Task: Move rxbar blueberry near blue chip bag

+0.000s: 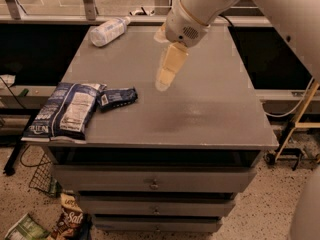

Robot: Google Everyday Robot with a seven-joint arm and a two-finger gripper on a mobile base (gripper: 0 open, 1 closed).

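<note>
While the flat navy bar wrapper touches the crinkly blue-white chip bag on the grey desk, the pincer hovers to their right, fully open.

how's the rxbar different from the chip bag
The bar is far smaller than the bag. The bar is dark navy; the bag is blue with a white panel. The bag overhangs the table's left edge; the bar lies fully on it. Both lie flat, side by side. The pincer hovers above the table, right of the bar.
</note>
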